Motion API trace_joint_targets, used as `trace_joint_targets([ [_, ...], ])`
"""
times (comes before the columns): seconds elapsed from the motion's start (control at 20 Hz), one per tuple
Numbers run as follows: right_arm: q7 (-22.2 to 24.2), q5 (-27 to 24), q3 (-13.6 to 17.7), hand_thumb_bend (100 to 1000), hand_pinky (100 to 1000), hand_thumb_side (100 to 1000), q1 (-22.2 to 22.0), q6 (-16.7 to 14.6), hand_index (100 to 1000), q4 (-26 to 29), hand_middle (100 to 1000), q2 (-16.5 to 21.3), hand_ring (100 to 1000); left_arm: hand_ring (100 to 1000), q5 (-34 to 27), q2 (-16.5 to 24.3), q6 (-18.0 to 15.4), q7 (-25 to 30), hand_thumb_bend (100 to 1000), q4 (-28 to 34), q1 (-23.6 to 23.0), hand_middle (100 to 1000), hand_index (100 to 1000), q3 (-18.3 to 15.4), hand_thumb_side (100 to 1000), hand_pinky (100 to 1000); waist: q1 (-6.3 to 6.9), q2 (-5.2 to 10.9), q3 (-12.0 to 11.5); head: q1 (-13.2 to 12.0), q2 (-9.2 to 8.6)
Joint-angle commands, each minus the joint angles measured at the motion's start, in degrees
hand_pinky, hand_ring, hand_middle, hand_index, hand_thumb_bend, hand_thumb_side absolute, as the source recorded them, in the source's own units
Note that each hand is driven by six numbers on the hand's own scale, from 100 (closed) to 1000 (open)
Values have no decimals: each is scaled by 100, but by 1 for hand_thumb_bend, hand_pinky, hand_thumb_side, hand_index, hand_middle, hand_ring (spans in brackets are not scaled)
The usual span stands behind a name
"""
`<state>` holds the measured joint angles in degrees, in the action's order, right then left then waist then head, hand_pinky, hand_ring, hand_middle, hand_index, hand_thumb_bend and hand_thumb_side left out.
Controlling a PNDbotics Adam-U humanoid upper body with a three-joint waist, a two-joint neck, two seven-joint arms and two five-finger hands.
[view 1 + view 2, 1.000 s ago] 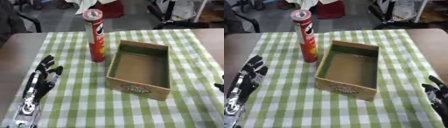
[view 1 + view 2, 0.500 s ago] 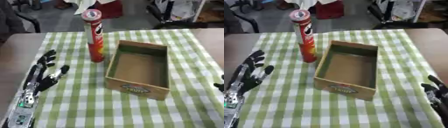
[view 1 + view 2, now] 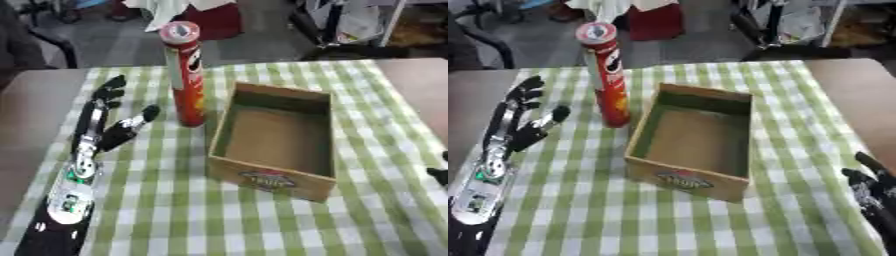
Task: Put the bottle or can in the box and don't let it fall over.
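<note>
We saw our right hand (image 3: 872, 189) resting at the lower right corner, fingers relaxed and up, holding nothing. Our left hand (image 3: 105, 127) lay over the green-and-white checked tablecloth (image 3: 175, 200) with fingers straight and spread, thumb angled toward the can. To its right, apart from the fingertips, stood the tall red cylindrical crisp can (image 3: 185, 75), upright. Just beyond the can's right side sat the open brown cardboard box (image 3: 276, 142), nothing inside it.
</note>
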<state>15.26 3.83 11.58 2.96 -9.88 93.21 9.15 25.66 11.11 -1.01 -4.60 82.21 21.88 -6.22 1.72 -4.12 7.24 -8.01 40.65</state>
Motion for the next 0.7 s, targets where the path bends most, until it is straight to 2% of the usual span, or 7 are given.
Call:
trace_joint_targets([
  [0.05, 20, -7, -13, 100, 980, 601, 43, -10, 926, 92, 1000, 34, 864, 854, -14, 127, 28, -232, 900, -373, 321, 836, 926, 32, 720, 821, -19, 102, 30, -12, -83],
  [0.15, 29, -12, -23, 100, 980, 601, 48, -11, 927, 92, 1000, 29, 864, 853, -162, 121, -32, -294, 849, -679, 535, 834, 928, 58, 698, 817, -24, 101, 54, -16, -98],
  [0.25, 33, -15, -26, 100, 980, 601, 51, -11, 927, 91, 1000, 26, 864, 853, -292, 130, -135, -332, 849, -894, 648, 834, 928, 72, 698, 817, -26, 100, 65, -21, -106],
  [0.3, 36, -16, -29, 100, 980, 601, 53, -11, 927, 90, 1000, 24, 864, 845, -341, 128, -177, -347, 795, -971, 703, 823, 931, 75, 673, 810, -30, 99, 76, -27, -109],
  [0.55, 77, -37, -72, 100, 981, 601, 105, -18, 927, 92, 1000, -8, 864, 843, -908, 114, -489, -473, 752, -1727, 1318, 819, 933, 87, 661, 808, -60, 57, 218, -80, -174],
  [0.7, 91, -45, -85, 100, 981, 601, 133, -21, 927, 92, 1000, -19, 864, 844, -1140, 109, -547, -514, 746, -2106, 1559, 819, 933, 118, 664, 805, -70, 37, 287, -90, -182],
])
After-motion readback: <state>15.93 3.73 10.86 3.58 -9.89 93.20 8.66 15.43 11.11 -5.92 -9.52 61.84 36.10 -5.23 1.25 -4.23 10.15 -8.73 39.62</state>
